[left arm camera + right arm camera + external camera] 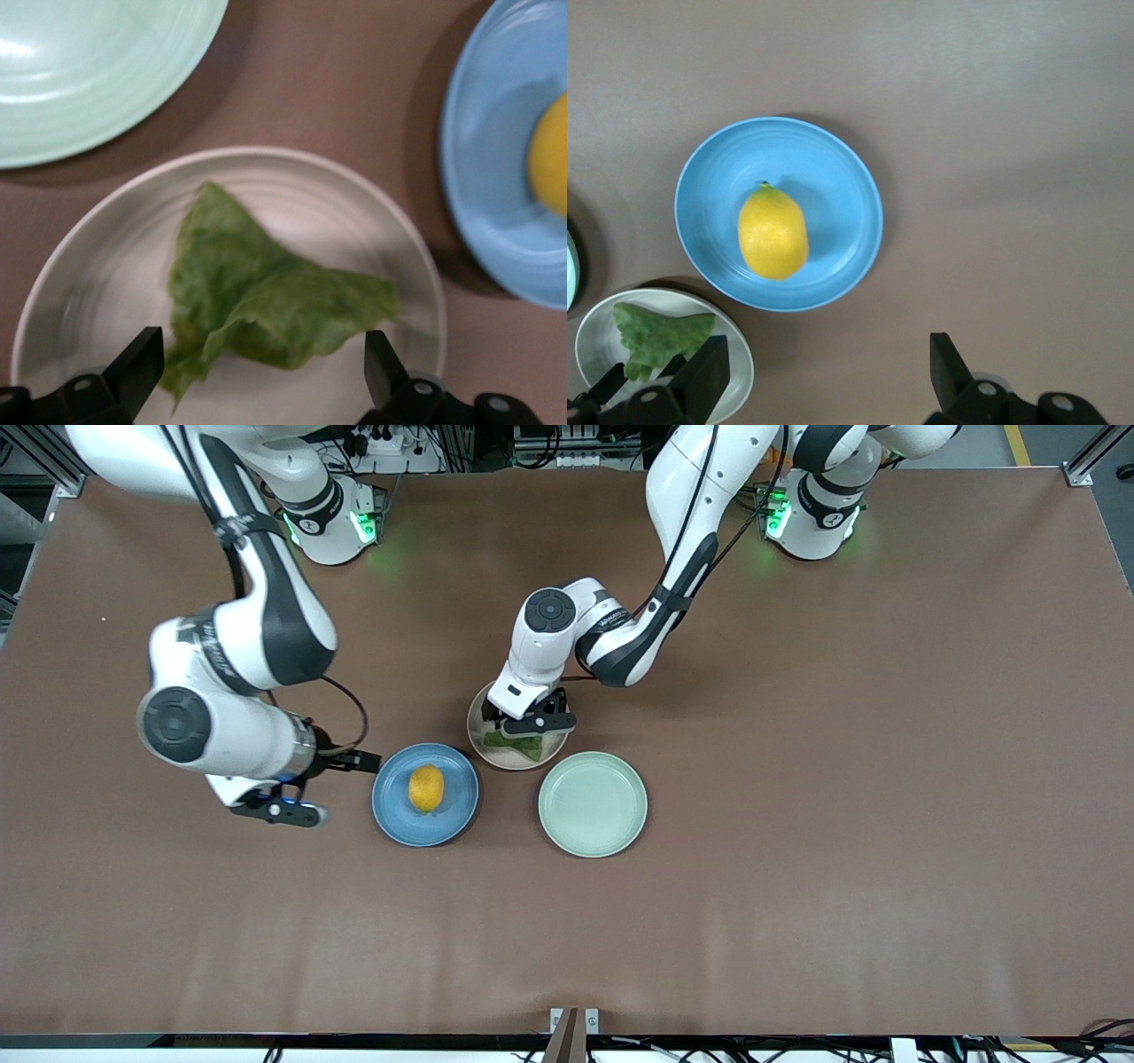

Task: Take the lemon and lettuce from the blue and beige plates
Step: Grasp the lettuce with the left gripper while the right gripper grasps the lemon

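Note:
The yellow-orange lemon (426,787) (772,232) lies in the middle of the blue plate (394,815) (824,168). The green lettuce (523,746) (257,292) lies on the beige plate (507,761) (106,266), which sits beside the blue plate and farther from the front camera. My left gripper (530,729) (263,356) hangs low over the beige plate, open, with its fingers on either side of the leaf's edge. My right gripper (359,762) (828,359) is open and empty. It hovers over bare table beside the blue plate, toward the right arm's end.
An empty mint-green plate (593,803) (89,71) sits beside the blue plate toward the left arm's end, nearer to the front camera than the beige plate. The three plates stand close together on the brown table (797,824).

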Action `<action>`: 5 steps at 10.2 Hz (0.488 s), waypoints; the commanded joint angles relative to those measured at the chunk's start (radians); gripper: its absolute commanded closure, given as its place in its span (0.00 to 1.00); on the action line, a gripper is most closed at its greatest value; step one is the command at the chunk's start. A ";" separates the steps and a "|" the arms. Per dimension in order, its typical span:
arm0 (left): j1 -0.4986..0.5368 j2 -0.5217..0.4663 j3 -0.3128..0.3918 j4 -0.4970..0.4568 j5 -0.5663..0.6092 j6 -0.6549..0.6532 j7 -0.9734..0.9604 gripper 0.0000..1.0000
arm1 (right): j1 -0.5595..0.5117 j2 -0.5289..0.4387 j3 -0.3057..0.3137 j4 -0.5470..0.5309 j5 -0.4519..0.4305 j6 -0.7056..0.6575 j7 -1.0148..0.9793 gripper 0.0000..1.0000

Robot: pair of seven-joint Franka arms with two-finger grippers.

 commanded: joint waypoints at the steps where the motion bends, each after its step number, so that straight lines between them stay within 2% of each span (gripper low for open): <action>1: -0.023 0.013 0.013 0.022 0.030 0.023 -0.035 0.00 | 0.016 0.007 -0.004 -0.045 0.025 0.080 0.017 0.00; 5: -0.033 0.042 0.017 0.022 0.033 0.091 -0.033 0.00 | 0.073 0.007 -0.004 -0.168 0.054 0.270 0.025 0.00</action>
